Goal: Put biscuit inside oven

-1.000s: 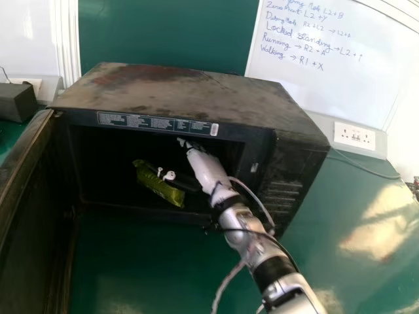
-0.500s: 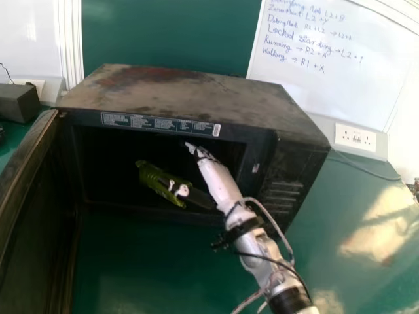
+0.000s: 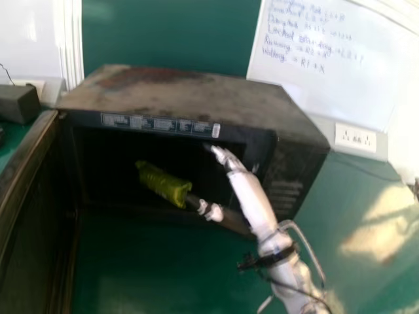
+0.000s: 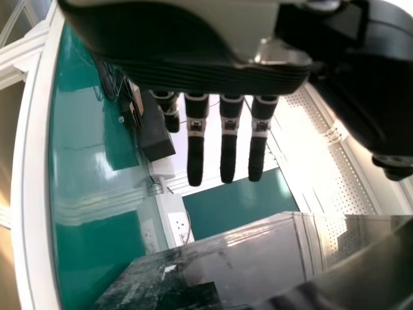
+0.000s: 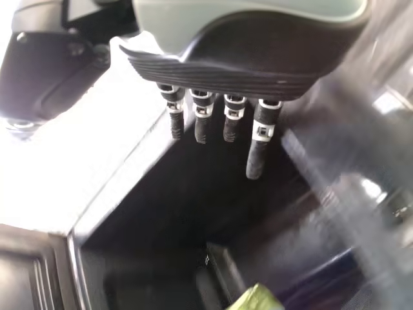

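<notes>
Above green surface (image 3: 150, 261), drew right robot hand (image 3: 252, 196), held wide, back from biscuit packet (image 3: 162, 185). Kept it inside oven (image 3: 177, 91), probably achieving placement; needed only full withdrawal.

Right arm (image 3: 291, 281): silver-white, rounded segments. Pale cable (image 3: 313, 256) looping outside it; thin dark cable (image 3: 288, 286) across it. Black band (image 3: 267, 258) at wrist, blocky piece projecting. Right hand (image 3: 252, 196): long whitish shell; by the right wrist view, pale grey-green above a dark, finely ribbed edge, slim black fingers (image 5: 256, 158) with white collars. Adjacent black housing (image 5: 48, 71) carries round screw heads.
Left hand (image 4: 193, 48): black ribbed edge, light grey shell, black fingers banded silver-white. Beside it, bulky black part (image 4: 381, 84), rounded, metallic at its end.
</notes>
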`<state>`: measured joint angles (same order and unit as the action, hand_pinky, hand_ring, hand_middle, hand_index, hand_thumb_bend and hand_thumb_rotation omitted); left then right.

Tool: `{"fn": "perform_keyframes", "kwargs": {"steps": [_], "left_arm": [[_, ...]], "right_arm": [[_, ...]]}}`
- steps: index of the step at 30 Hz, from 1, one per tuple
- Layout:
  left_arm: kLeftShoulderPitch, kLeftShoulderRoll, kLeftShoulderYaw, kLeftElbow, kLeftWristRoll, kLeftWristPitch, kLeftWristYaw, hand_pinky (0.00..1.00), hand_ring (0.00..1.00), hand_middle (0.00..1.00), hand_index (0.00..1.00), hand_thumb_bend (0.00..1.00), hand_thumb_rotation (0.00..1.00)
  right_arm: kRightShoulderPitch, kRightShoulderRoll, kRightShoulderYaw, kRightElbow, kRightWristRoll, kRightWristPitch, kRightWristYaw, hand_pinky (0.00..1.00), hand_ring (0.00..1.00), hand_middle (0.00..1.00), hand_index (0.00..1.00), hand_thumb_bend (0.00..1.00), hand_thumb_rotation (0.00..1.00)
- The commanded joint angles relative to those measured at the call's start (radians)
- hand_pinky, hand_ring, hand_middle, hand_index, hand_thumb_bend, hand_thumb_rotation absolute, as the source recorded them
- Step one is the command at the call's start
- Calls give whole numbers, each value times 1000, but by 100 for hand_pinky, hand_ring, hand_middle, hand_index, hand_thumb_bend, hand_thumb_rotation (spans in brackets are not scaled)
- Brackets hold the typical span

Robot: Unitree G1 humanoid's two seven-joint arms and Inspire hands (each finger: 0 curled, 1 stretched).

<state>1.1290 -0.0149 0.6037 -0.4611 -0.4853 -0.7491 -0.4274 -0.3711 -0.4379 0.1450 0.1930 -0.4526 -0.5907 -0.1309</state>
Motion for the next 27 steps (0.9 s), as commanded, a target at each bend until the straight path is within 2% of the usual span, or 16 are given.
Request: {"fn": "perform_keyframes", "kwargs": {"steps": [1,8,15,20,23,27], "left_arm": [[1,12,3,1,-15,7,-6,61,71,80,78,85,73],[-2,19,1,2,-16,14,-5,64,75,81,80,85,79],[-7,25,3,-4,-18,27,-3,70,79,83,81,87,74],[-19,28,5,-2,-14,27,-1,72,80,84,83,85,82],[-27,31,4,0,-15,22,-4,74,82,86,83,81,82],[-46,35,13,14,4,-4,-10,87,91,92,89,75,85]], "right_arm": [[60,-19,-33,-64,50,-11,31,95,100,100,100,100,83],[174,-10,-79,-174,182,-17,128,96,100,100,100,100,83],[291,-1,-110,-281,401,25,264,97,100,100,100,100,83],[364,-10,-151,-350,452,59,321,97,100,100,100,100,84],[395,3,-164,-365,561,70,375,97,100,100,100,100,85],[428,18,-180,-354,808,108,508,99,100,100,100,100,85]]}}
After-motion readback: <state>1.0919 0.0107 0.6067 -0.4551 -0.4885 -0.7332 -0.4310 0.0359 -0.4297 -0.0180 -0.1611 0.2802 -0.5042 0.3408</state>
